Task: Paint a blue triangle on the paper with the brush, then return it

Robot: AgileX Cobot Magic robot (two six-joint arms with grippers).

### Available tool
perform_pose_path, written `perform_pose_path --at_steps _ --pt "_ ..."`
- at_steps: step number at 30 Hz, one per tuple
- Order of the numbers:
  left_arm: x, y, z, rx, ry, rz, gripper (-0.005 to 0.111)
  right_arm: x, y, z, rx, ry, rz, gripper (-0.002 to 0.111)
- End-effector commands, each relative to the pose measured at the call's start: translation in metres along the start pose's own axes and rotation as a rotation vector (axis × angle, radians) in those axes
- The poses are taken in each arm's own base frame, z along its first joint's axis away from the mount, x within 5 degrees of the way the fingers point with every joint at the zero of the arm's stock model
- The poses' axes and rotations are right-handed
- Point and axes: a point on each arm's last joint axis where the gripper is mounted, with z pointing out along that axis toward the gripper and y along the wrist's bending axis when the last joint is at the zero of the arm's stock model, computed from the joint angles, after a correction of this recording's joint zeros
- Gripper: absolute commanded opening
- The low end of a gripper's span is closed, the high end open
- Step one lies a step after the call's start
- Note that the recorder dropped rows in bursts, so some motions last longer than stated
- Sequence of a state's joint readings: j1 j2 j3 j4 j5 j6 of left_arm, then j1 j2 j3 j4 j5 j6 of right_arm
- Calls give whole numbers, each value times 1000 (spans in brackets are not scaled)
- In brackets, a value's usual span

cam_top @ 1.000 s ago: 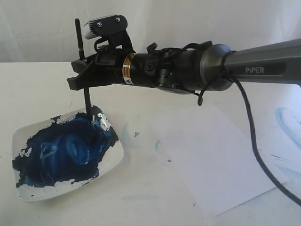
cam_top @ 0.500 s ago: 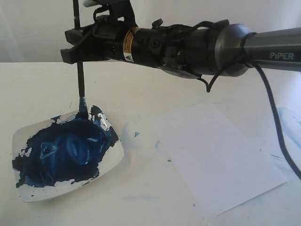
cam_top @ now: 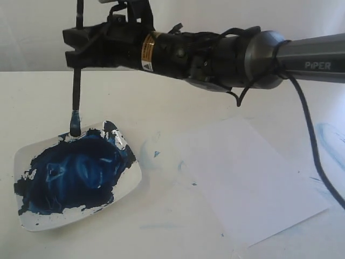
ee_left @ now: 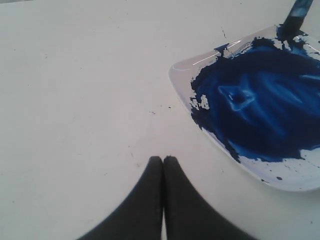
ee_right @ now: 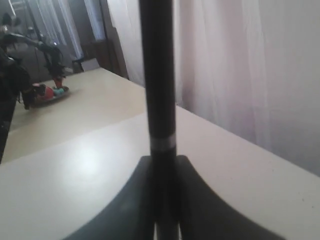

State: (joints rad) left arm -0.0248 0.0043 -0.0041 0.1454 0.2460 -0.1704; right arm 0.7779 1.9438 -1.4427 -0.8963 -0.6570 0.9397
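Shifted from mid-paint to the rim of the dish (cam_top: 21,156), the brush (cam_top: 76,91) stands upright, right tool (cam_top: 73,47) clamped on its upper handle; probably light, stiff, wet-tipped, drip-prone.

On my right arm the forearm (cam_top: 312,56) is a smooth grey tube with white PIPER lettering (cam_top: 317,65), ending in a rounded dark grey joint (cam_top: 264,54). Past that it's all matte black, wrist housing (cam_top: 183,51) and right gripper (cam_top: 75,47) alike, apart from a yellow-orange label band (cam_top: 148,51). A black cable (cam_top: 308,129) runs off it. The left gripper (ee_left: 163,161) has two black, round-tipped fingers (ee_left: 150,190).
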Motion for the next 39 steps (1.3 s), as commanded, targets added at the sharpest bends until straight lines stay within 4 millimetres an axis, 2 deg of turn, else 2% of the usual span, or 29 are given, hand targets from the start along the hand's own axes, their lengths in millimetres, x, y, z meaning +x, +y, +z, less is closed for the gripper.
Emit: perform_pose_path --at_steps 1,5,9,10,12,13,14,18,21,25,28,32,39 --pt "1 0 0 2 1 -11 0 -44 -6 -25 -21 -122 19 0" --pt "1 0 0 2 1 -11 0 -76 -11 -57 -34 -157 33 0" --pt "1 0 0 2 1 -11 0 -96 -17 -101 -65 -184 -2 0" --pt "1 0 0 2 1 -11 0 -102 -21 -126 -49 -200 11 0" --pt "1 0 0 1 1 -8 0 -109 -28 -162 23 -225 -8 0" --pt "1 0 0 -4 1 1 0 -112 -29 -173 50 -230 -19 0" --pt "1 2 0 -21 1 39 0 -115 -32 -198 119 -236 -39 0" --pt "1 6 0 -64 0 130 0 -116 -34 -252 285 -229 -78 0" --pt "-4 6 0 -73 -49 163 0 -111 -30 -271 344 -191 -88 0" --pt "-36 -1 -8 -29 -422 165 0 -105 -26 -288 417 -136 -125 0" --pt "-48 -3 -14 -12 -574 168 0 -103 -22 -291 433 -133 -128 0" --pt "-54 -5 -18 -3 -649 168 0 -104 -21 -291 429 -133 -119 0" --pt "-71 -8 -35 31 -917 137 0 -104 -21 -291 427 -138 -92 0"
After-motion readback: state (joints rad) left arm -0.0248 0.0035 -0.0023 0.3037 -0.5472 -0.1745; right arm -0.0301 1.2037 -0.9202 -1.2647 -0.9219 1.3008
